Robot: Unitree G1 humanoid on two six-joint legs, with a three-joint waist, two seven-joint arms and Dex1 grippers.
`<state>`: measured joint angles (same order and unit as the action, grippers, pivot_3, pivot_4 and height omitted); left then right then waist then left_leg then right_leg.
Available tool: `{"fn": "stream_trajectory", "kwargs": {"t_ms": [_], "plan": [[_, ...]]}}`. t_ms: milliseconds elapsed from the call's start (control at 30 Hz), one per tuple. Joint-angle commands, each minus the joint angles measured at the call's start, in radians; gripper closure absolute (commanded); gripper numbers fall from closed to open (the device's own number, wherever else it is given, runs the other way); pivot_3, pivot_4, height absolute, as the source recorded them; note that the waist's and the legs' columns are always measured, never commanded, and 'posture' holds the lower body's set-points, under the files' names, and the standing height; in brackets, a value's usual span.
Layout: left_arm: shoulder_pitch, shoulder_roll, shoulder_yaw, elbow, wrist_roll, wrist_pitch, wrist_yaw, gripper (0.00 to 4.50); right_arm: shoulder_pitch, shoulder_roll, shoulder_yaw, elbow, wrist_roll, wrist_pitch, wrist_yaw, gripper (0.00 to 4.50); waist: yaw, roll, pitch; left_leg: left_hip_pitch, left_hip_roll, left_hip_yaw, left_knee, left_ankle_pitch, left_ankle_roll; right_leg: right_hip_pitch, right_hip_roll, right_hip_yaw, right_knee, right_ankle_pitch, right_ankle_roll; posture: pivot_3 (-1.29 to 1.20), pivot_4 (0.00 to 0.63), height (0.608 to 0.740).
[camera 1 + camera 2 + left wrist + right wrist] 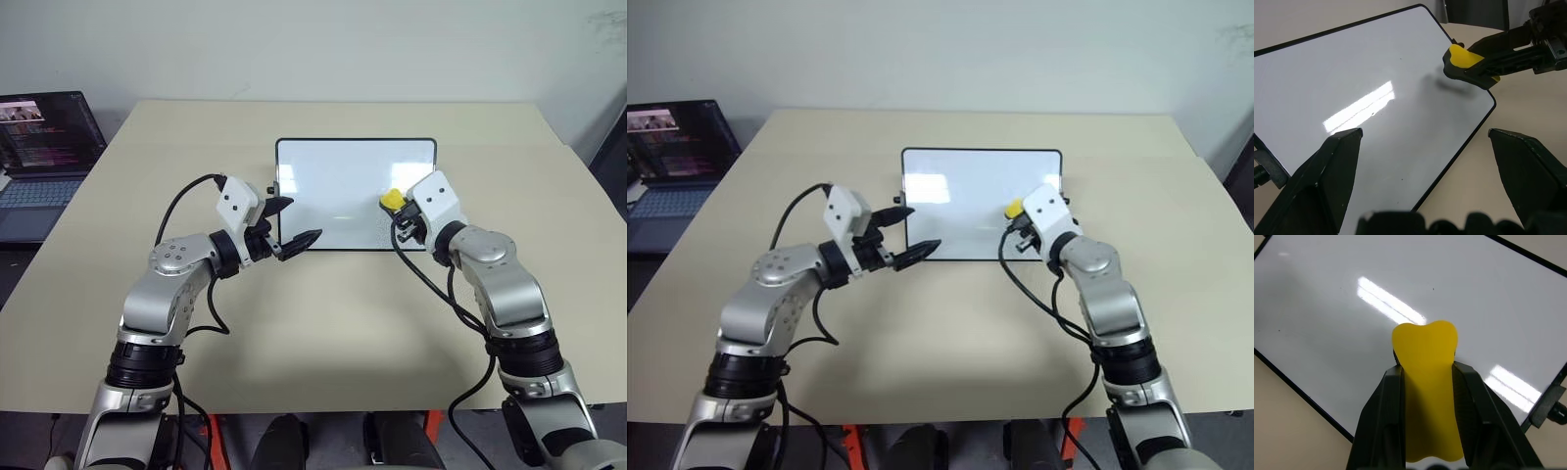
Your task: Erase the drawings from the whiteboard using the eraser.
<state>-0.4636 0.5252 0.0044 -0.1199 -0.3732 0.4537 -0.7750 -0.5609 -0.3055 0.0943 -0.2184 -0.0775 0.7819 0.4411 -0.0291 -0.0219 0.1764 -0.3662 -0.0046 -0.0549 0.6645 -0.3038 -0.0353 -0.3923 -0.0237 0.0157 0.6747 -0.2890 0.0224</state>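
Observation:
The whiteboard point(333, 191) stands upright on the far middle of the table, its glossy white face bare apart from a few tiny specks; the drawings are out of view. My right gripper point(400, 210) is shut on the yellow eraser point(391, 200), which hovers just in front of the board's right part, near the right edge. In the right wrist view the eraser point(1427, 382) sticks out between the two black fingers. My left gripper point(302, 219) stands open at the board's left edge, one finger on each side of the lower left corner, with nothing between them.
The beige table point(323, 323) has free room in front of the board and on both sides. An open laptop point(44, 157) stands off the table's far left corner. Black cables hang from both wrists.

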Motion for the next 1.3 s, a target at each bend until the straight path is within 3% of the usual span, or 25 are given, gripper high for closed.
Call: {"fn": "stream_trajectory", "kwargs": {"t_ms": [33, 367, 600, 800, 1000, 1300], "plan": [[0.004, 0.013, 0.015, -0.062, -0.009, 0.002, 0.003, 0.00, -0.006, 0.018, -0.052, -0.061, 0.037, 0.069, -0.031, 3.44, 0.000, 0.000, 0.000, 0.000, 0.000, 0.000, 0.000, 0.000, 0.000, 0.000, 0.000, 0.000, 0.000, 0.000, 0.000, 0.00, 0.150, 0.740], [0.084, -0.006, 0.008, -0.197, -0.118, 0.100, -0.014, 0.00, 0.046, -0.028, -0.195, -0.148, 0.086, 0.248, -0.097, 3.44, 0.000, 0.000, 0.000, -0.003, 0.000, 0.000, 0.000, 0.000, 0.000, -0.003, 0.000, 0.000, 0.001, 0.000, 0.000, 0.00, 0.150, 0.740], [0.085, 0.003, -0.027, -0.243, -0.210, 0.147, -0.102, 0.00, 0.110, 0.034, -0.324, -0.294, 0.093, 0.469, -0.197, 3.44, 0.000, 0.000, 0.000, -0.004, 0.000, 0.000, 0.000, 0.000, 0.000, -0.004, 0.000, 0.001, 0.002, 0.000, 0.000, 0.00, 0.150, 0.740], [0.069, 0.007, -0.044, -0.207, -0.194, 0.094, -0.162, 0.00, 0.131, 0.102, -0.403, -0.376, 0.103, 0.622, -0.262, 3.44, -0.001, 0.000, 0.000, -0.002, 0.000, 0.001, 0.000, 0.000, 0.000, -0.004, 0.000, 0.001, 0.004, 0.000, 0.000, 0.00, 0.150, 0.740], [0.044, 0.051, -0.125, -0.141, -0.082, -0.037, -0.261, 0.00, 0.161, 0.164, -0.482, -0.399, 0.107, 0.718, -0.298, 3.44, -0.001, 0.000, 0.000, -0.002, -0.001, 0.002, 0.000, 0.000, 0.000, -0.004, 0.000, 0.001, 0.003, 0.000, 0.000, 0.00, 0.150, 0.740], [-0.005, 0.028, -0.140, -0.090, -0.041, -0.104, -0.272, 0.00, 0.172, 0.130, -0.482, -0.372, 0.122, 0.704, -0.293, 3.44, -0.003, 0.000, 0.000, -0.002, -0.001, 0.002, 0.000, 0.000, 0.000, -0.004, 0.001, 0.002, 0.004, -0.001, -0.001, 0.00, 0.150, 0.740]]}}
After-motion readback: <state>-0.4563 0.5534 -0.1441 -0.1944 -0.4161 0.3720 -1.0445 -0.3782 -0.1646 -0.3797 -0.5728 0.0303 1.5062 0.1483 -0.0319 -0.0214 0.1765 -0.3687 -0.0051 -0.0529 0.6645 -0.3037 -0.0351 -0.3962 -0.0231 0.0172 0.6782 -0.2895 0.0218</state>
